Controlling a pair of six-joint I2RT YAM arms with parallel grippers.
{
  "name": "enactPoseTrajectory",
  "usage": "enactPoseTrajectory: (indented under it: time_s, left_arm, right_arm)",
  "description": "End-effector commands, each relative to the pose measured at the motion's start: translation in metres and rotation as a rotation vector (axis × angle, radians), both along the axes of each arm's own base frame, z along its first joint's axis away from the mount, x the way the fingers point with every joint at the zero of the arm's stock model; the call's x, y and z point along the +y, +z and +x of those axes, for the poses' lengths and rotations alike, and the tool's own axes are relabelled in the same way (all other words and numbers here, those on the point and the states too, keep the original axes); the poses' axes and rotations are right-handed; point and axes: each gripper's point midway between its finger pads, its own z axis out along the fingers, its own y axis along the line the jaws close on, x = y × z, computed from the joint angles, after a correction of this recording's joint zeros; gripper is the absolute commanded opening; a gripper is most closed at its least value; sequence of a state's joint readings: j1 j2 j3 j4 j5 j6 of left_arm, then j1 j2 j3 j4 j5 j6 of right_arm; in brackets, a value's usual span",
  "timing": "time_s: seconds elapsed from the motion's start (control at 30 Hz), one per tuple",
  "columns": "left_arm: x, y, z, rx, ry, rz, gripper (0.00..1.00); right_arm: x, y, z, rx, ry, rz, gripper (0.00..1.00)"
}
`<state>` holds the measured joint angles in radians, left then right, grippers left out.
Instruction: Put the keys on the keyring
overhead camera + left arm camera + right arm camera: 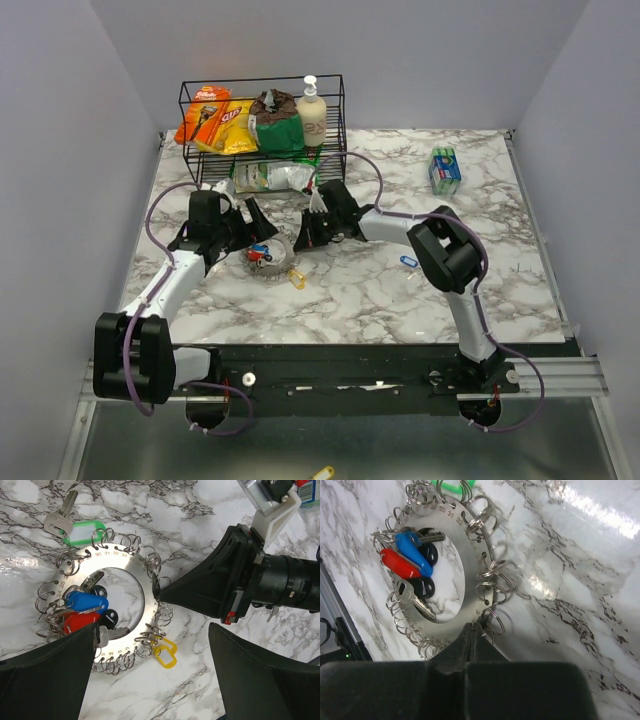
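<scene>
While my right gripper (472,630) was pinched shut on the near rim of the keyring (125,562), which lay flat on the tabletop (200,530) with red, blue and black keys (82,607) bunched in its hole, I judged that a firm, level pinch was needed so it would not slide or tip. My left gripper (155,645) hung wide open just above. It would do best to take the green-tagged key (82,532) at the rim by its tag, though I could not tell whether that key was already hooked on.

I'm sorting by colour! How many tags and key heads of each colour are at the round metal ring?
Green tag: 1
Blue tag: 1
Red tag: 1
Yellow tags: 2
Black key heads: 2
Total: 7
</scene>
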<state>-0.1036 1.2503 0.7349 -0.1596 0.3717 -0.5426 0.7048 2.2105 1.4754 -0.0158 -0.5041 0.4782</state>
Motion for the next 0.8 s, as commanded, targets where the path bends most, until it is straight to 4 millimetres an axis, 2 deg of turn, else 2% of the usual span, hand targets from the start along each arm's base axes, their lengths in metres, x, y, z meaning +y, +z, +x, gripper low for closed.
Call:
enactPoseTrajectory:
  time_s: [0.0, 0.1, 0.13, 0.17, 0.47, 0.57, 0.67, 0.7, 0.77]
  left_arm:
    - [0.001, 0.01, -0.001, -0.028, -0.009, -0.004, 0.99]
    - [0.0, 0.012, -0.002, -0.033, -0.007, -0.012, 0.99]
    - [0.0, 0.011, -0.003, -0.032, -0.008, -0.013, 0.99]
    - [0.0, 0.012, -0.004, -0.035, -0.006, -0.014, 0.99]
    - [-0.001, 0.015, -0.012, -0.053, -0.002, -0.031, 0.99]
    - [-0.002, 0.015, -0.013, -0.049, -0.004, -0.04, 0.99]
    - [-0.002, 0.017, -0.014, -0.053, -0.004, -0.044, 0.99]
    - [-0.002, 0.017, -0.015, -0.052, -0.003, -0.042, 0.99]
    - [-0.001, 0.017, -0.017, -0.051, -0.001, -0.042, 0.99]
  right_arm:
    - [-0.01, 0.006, -0.011, -0.007, 0.015, -0.006, 0.0]
    - [-0.021, 0.009, -0.021, -0.017, 0.022, -0.02, 0.0]
    - [-0.022, 0.017, -0.024, -0.031, 0.028, -0.014, 0.01]
    - [-0.029, 0.01, -0.032, -0.014, 0.032, -0.029, 0.01]
    - [-0.064, 0.007, -0.072, -0.008, 0.067, -0.064, 0.01]
    - [-0.072, 0.014, -0.079, -0.029, 0.068, -0.065, 0.07]
    - [-0.072, 0.029, -0.077, -0.07, 0.072, -0.046, 0.22]
    - [-0.07, 0.033, -0.077, -0.079, 0.076, -0.035, 0.3]
    - [-0.066, 0.043, -0.073, -0.103, 0.083, -0.019, 0.37]
